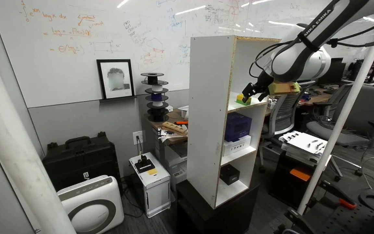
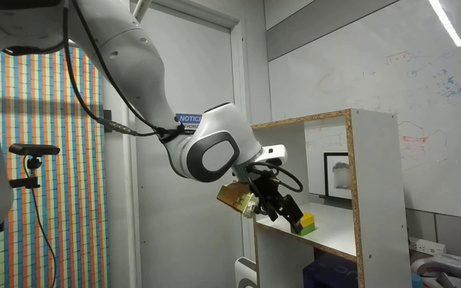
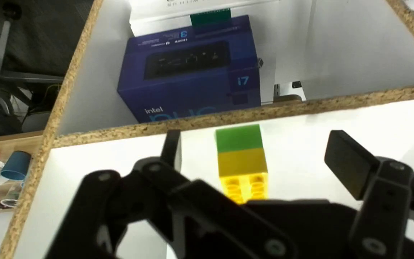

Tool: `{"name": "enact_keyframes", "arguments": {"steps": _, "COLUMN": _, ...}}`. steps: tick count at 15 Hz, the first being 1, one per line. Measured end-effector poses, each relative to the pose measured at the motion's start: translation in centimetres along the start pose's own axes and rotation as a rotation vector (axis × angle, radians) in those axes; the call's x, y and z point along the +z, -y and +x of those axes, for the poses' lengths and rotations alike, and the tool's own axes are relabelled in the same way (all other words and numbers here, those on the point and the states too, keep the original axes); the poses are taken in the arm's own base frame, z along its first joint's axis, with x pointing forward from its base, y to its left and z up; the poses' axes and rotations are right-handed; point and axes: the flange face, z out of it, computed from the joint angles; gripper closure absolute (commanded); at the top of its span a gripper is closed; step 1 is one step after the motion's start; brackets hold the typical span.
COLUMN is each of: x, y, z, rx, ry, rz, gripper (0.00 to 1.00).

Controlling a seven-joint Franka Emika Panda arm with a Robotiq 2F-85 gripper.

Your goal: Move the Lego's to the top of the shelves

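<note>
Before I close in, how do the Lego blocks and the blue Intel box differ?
Colour: the Lego blocks are yellow over green; the blue Intel box is dark blue with printing.
Size: the Lego blocks are far smaller than the blue Intel box.
Place: the Lego blocks stand in the top compartment; the blue Intel box is one compartment down, on a white box.
Shared: both are inside the shelves.

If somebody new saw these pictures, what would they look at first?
Probably the big white robot arm, with its open gripper at the highest compartment of the white shelves. Next, likely the bright yellow-and-green Legos inside that compartment, then the dark blue box one level down.
</note>
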Motion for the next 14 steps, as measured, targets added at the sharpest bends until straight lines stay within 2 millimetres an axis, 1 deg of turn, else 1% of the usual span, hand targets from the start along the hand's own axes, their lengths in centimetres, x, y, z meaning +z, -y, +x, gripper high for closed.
{"name": "enact_keyframes", "arguments": {"steps": 1, "x": 0.4, "y": 0.0, "z": 0.6, "rx": 0.005, "ry": -0.014, "rz": 0.0, "gripper": 0.0}}
{"name": "enact_keyframes", "arguments": {"steps": 2, "x": 0.9, "y": 0.0, "z": 1.1, "rx": 0.01, "ry": -0.025, "rz": -0.001, "gripper": 0.25}}
{"name": "enact_keyframes", "arguments": {"steps": 3, "x": 1.3, "y": -0.1, "z": 1.7, "rx": 0.014, "ry": -0.035, "rz": -0.002, "gripper": 0.26}}
{"name": "enact_keyframes", "arguments": {"steps": 4, "x": 1.6, "y": -0.1, "z": 2.1, "rx": 0.019, "ry": -0.046, "rz": -0.003, "gripper": 0.32}}
{"name": "enact_keyframes", "arguments": {"steps": 5, "x": 2.0, "y": -0.1, "z": 2.5, "rx": 0.021, "ry": -0.056, "rz": -0.003, "gripper": 0.42}}
{"name": "enact_keyframes", "arguments": {"steps": 7, "x": 2.5, "y": -0.1, "z": 3.1, "rx": 0.024, "ry": -0.071, "rz": -0.004, "gripper": 0.58}}
{"name": "enact_keyframes", "arguments": {"steps": 11, "x": 2.5, "y": 0.7, "z": 3.4, "rx": 0.034, "ry": -0.073, "rz": 0.009, "gripper": 0.87}}
{"name": "enact_keyframes", "arguments": {"steps": 12, "x": 2.4, "y": 1.3, "z": 3.4, "rx": 0.046, "ry": -0.067, "rz": 0.02, "gripper": 0.84}}
{"name": "enact_keyframes", "arguments": {"steps": 14, "x": 1.7, "y": 3.0, "z": 3.1, "rx": 0.078, "ry": -0.029, "rz": 0.056, "gripper": 0.84}}
